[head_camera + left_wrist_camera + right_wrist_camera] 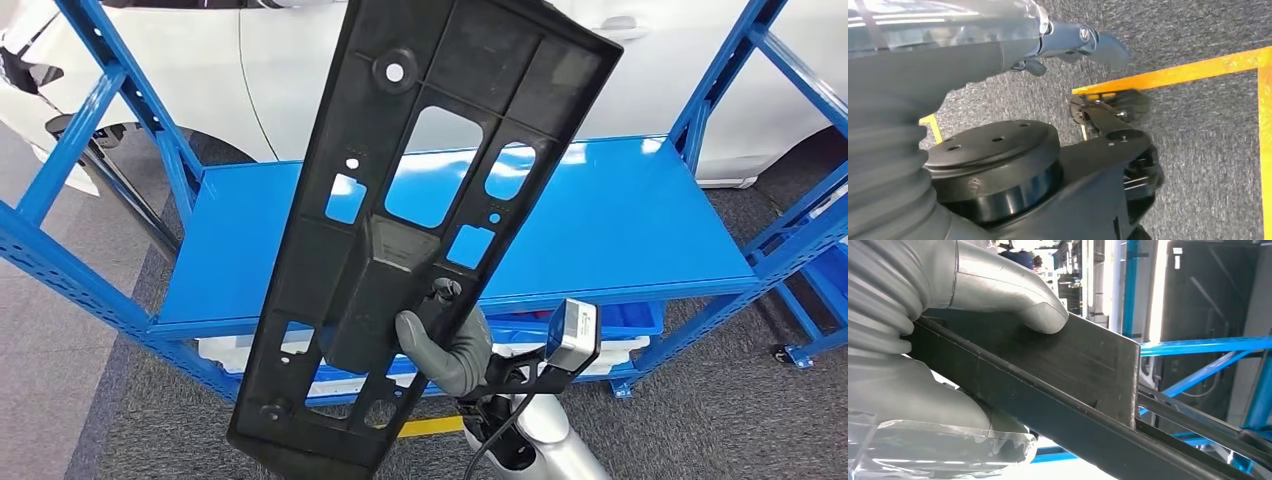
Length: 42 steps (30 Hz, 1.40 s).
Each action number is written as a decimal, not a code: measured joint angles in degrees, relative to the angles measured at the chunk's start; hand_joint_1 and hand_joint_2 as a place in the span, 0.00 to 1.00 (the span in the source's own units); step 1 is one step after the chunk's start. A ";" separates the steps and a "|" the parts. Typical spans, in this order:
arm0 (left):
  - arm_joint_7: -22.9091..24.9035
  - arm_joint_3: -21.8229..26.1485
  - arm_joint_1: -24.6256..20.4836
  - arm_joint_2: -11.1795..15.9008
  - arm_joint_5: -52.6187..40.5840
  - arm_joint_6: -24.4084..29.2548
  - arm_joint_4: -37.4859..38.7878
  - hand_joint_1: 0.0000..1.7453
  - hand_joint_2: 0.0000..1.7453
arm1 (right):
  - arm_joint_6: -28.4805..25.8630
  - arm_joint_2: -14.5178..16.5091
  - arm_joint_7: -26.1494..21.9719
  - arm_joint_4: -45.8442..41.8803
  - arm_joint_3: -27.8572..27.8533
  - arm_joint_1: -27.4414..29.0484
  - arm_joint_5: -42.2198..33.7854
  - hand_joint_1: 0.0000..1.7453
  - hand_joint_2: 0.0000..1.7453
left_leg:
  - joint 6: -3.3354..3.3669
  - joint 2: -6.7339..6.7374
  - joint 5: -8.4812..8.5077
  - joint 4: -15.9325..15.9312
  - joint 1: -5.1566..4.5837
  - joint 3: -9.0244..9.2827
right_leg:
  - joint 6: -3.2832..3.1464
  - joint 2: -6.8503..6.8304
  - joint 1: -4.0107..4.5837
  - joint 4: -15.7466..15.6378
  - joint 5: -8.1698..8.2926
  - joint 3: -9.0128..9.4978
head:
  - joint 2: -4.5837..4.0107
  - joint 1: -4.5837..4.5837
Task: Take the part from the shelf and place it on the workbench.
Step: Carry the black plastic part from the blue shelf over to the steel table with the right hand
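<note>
A long black plastic part (pixel 400 220) with several cut-out windows is held up in front of the blue shelf (pixel 620 230), tilted, its top end toward the upper right. My right hand (pixel 445 345) grips it near its lower middle, the grey thumb pressed on its face. In the right wrist view the thumb (pixel 1013 295) lies on the part's black flange (pixel 1073 375). My left hand (pixel 1073 42) hangs beside my body over the carpet, fingers loosely extended and holding nothing.
The blue shelf board (pixel 250 250) is bare, with blue uprights (pixel 90 120) on both sides. A white car (pixel 250 70) stands behind the rack. Blue and white bins (pixel 620 325) sit on the lower level. Yellow floor tape (pixel 1198 67) marks the grey carpet.
</note>
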 joint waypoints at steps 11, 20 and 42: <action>0.44 0.00 -0.57 0.00 -0.25 -0.36 0.00 0.00 1.00 | 0.02 0.03 -0.02 0.22 -1.35 0.55 0.25 0.85 1.00 | 0.60 -0.10 1.05 -6.64 -0.11 6.79 | 1.55 -0.02 0.36 1.04 1.99 -2.66 | 0.01 0.00; 0.79 -0.02 -0.87 -0.02 -0.50 -0.85 0.00 0.00 1.00 | -0.27 -0.16 -0.40 0.39 -2.32 0.92 0.51 0.85 1.00 | 3.03 0.34 4.95 -6.54 -0.36 2.32 | 3.16 0.27 -0.05 16.46 -8.52 -6.99 | 0.01 0.02; 0.88 -0.02 -0.81 -0.39 -0.34 -0.90 0.00 0.00 1.00 | -0.83 0.01 0.20 0.37 -2.78 0.86 0.81 0.85 1.00 | 0.25 -0.06 -0.56 -7.44 0.24 9.48 | 1.74 -0.38 0.43 0.86 3.73 -4.08 | 0.02 0.02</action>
